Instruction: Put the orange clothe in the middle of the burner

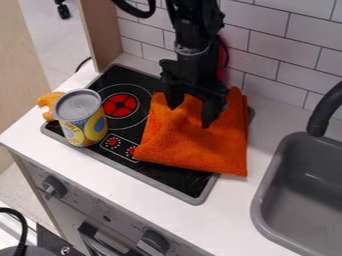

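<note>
Hanging down from the top edge of the view over the orange cloth [200, 150], a black gripper [190, 117] with fingers spread apart and orange fabric visible between them; hard to tell whether touching it. Lying in a loose, rumpled square on the right part of the black stovetop [184, 182], the orange cloth, with one lower corner past the grey rim and over the white table [120, 187]. To the left of the cloth, in plain sight, a round red burner [120, 105] ringed by thin pale lines. In front of that burner, two small red dial markings, one partly under the cloth's edge.

As for containers: standing upright near the stovetop's left corner, a can [83, 120] with a grey, ridged top, contents hidden from sight. Around its side, a yellow label with blue ovals and some printing. Just behind it, partly hidden, an orange object [48, 102] of uncertain kind. At the right, set into the table, a grey sink [260, 205] with rounded corners, under a curved black faucet [325, 109]. Below the table's edge, a grey oven front with knobs [55, 187] and a handle [97, 240]. Behind everything, white wall tiles [274, 32] with dark joints.
</note>
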`<state>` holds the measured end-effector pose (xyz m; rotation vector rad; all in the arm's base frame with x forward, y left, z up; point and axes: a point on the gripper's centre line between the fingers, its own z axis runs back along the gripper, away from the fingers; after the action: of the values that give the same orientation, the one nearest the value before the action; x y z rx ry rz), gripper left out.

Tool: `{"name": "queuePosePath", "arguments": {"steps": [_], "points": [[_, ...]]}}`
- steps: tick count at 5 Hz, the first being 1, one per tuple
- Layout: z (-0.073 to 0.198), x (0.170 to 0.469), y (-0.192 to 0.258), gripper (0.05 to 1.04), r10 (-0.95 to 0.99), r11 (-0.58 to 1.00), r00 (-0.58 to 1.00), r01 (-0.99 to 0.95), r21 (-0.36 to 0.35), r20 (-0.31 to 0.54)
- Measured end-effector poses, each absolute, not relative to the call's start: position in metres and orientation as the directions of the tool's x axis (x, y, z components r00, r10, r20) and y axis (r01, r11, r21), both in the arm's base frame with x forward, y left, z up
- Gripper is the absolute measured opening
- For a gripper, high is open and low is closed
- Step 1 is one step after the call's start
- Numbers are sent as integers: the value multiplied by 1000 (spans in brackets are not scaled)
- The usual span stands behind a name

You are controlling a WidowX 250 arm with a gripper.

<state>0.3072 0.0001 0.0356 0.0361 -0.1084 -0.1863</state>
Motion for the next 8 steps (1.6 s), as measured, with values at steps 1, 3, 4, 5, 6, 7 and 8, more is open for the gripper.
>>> {"name": "queuePosePath", "arguments": {"steps": [1, 3, 4, 5, 6, 7, 8], "points": [[26, 305, 2, 949, -161, 987, 984, 159, 39, 75], [12, 307, 20, 376, -21, 1000, 999, 20, 12, 44], [4, 308, 14, 158, 32, 999, 998, -33, 5, 51], [1, 304, 0, 54, 69, 997, 997, -68, -32, 37], [-6, 297, -7, 52, 95, 995, 995, -95, 7, 43], [-12, 297, 5, 52, 78, 997, 996, -79, 27, 36], [-15, 298, 13, 52, 87, 995, 995, -88, 39, 40]]}}
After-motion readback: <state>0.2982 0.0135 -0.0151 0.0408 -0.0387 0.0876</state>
